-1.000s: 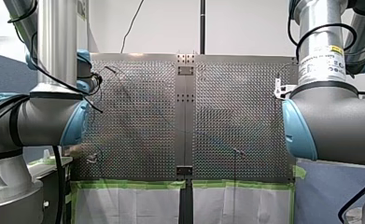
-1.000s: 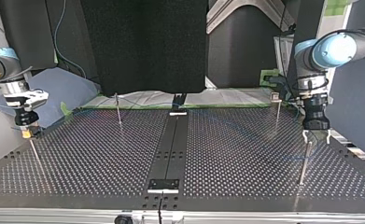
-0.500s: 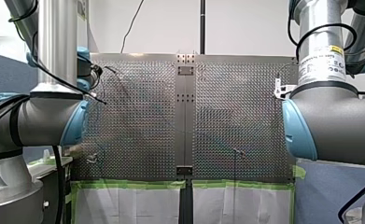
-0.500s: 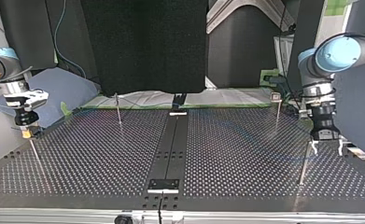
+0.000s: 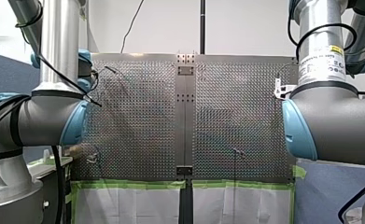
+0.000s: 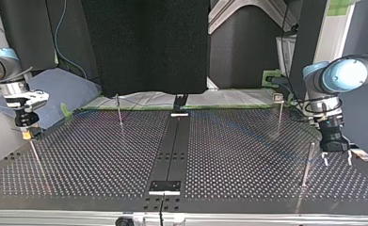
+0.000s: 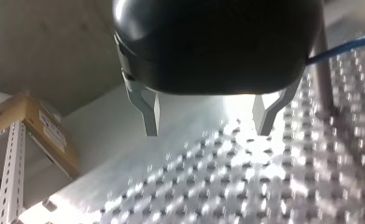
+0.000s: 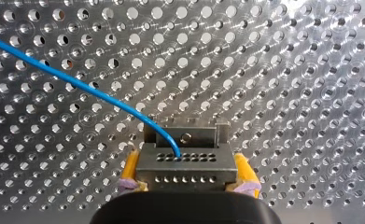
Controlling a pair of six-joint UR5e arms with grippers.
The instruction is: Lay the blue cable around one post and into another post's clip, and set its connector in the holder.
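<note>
In the right wrist view my right gripper [image 8: 185, 183] is shut on the dark grey connector [image 8: 185, 162], its yellow pads [image 8: 129, 170] on both sides. The blue cable [image 8: 77, 85] leaves the connector's top and runs off over the perforated plate. A grey metal bracket [image 8: 186, 134] sits just ahead of the connector. At the top view's left, the same gripper [image 6: 27, 134] hangs over a thin post [image 6: 36, 157]. My left gripper [image 6: 336, 159] stands open and empty at the top view's right, beside a tall post [image 6: 307, 165]. The left wrist view shows its metal fingers [image 7: 148, 108] apart, with the cable [image 7: 346, 45] and a post [image 7: 324, 79] to one side.
Two more posts stand near the table's far edge in the top view, one [image 6: 119, 112] at the left and one [image 6: 279, 113] with a small clip on top at the right. A black strip [image 6: 172, 146] runs down the table's middle. Both arms' bulky elbows fill the front view's sides.
In the top view my left gripper has moved right and toward the camera, from above the tall post to beside it, still open. My right gripper has stayed put.
</note>
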